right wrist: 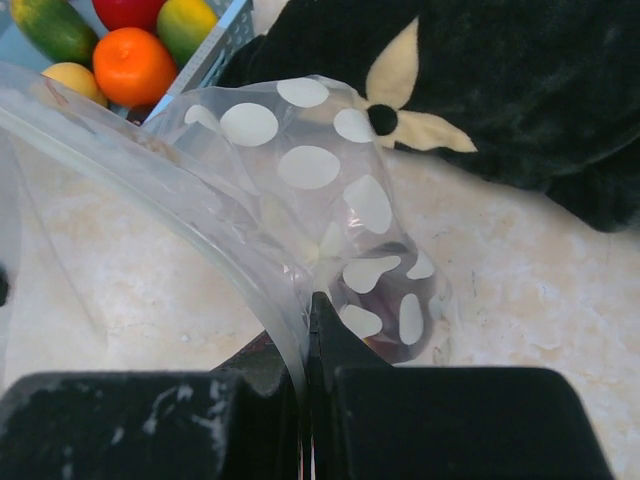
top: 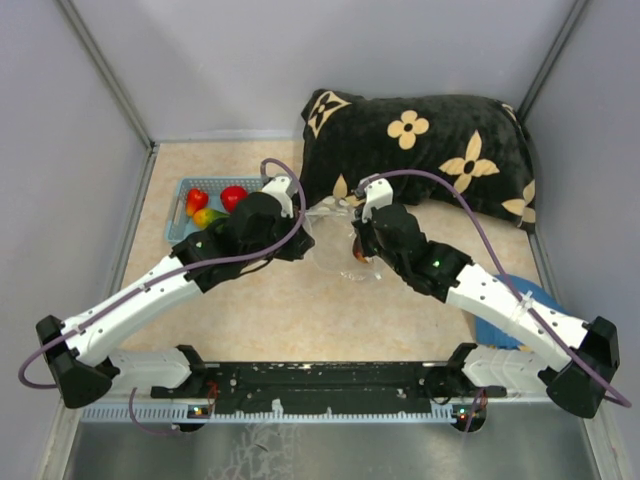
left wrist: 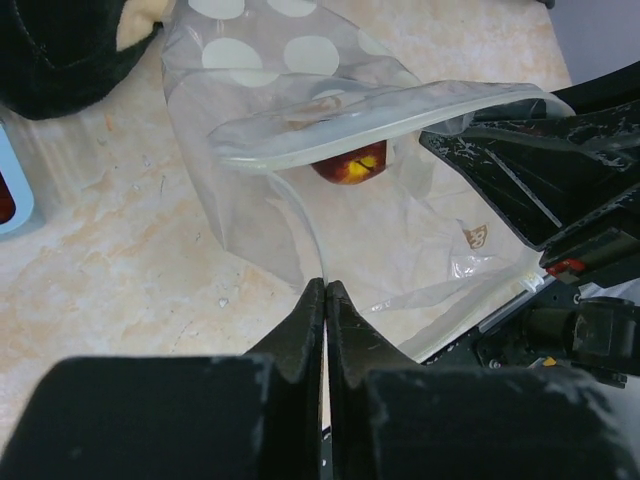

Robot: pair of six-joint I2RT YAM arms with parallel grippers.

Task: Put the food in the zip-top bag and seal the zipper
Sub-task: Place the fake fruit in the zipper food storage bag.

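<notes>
The zip-top bag (top: 333, 252), clear with white dots, lies mid-table between my grippers with its mouth held open. My left gripper (left wrist: 325, 287) is shut on the bag's film edge (left wrist: 300, 100). My right gripper (right wrist: 312, 300) is shut on the bag's mouth edge at the zipper (right wrist: 150, 175), which also shows as a pale strip in the left wrist view (left wrist: 380, 125). One red-and-yellow toy fruit (left wrist: 350, 165) lies inside the bag. More food, an orange (right wrist: 133, 65), a cucumber (right wrist: 50, 25) and red pieces (top: 233, 196), sits in the basket.
The light blue basket (top: 178, 222) stands left of the bag behind my left arm. A black pillow with cream flowers (top: 440, 150) fills the back right, close behind the bag. A blue cloth (top: 518, 292) lies under my right arm. Grey walls enclose the table.
</notes>
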